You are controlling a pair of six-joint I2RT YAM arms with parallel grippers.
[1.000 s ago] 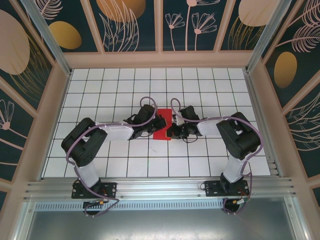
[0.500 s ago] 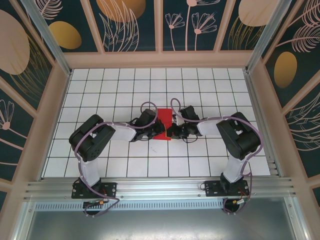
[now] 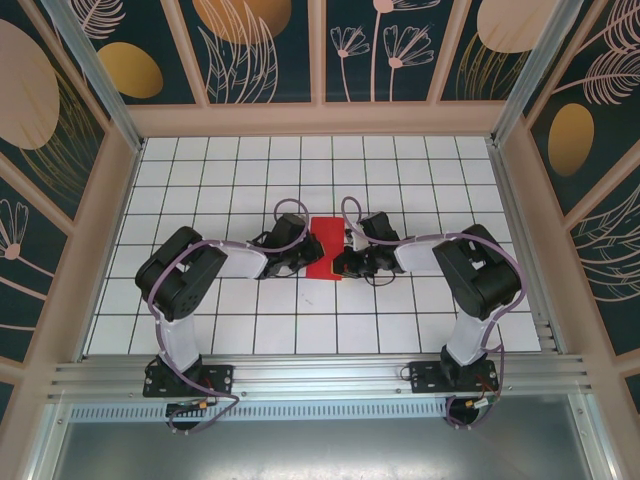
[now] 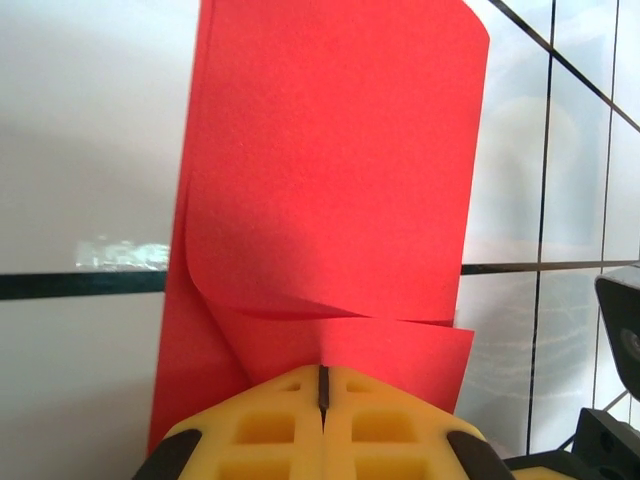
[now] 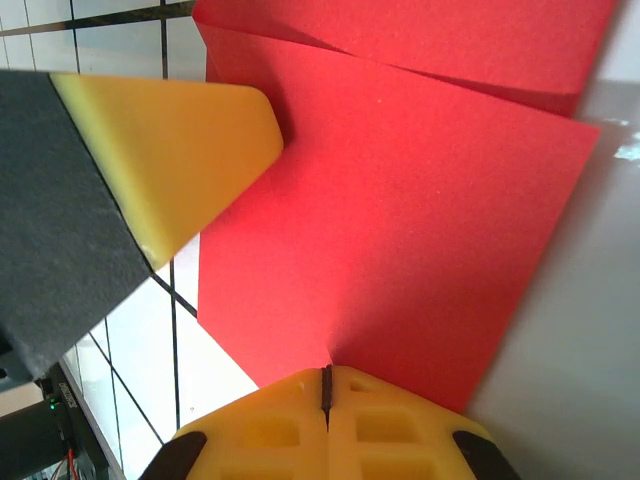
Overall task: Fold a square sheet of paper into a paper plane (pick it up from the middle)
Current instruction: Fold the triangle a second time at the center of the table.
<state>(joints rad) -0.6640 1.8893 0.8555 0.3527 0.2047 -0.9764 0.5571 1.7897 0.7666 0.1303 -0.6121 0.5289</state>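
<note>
Red sheet (image 4: pixel 330 180), one, between left pincer (image 4: pixel 323 385) and right pincer (image 5: pixel 326 380)

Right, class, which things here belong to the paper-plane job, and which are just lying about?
Job: red paper, partly folded; left fingers and right fingers, both shut at its edges.
Lying about: tiled table; patterned walls; metal rail.

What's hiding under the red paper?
The red paper rests on the white tiled table, whose tiles show all around it. The tiles right beneath it are covered, so I cannot see whether anything else is there.
</note>
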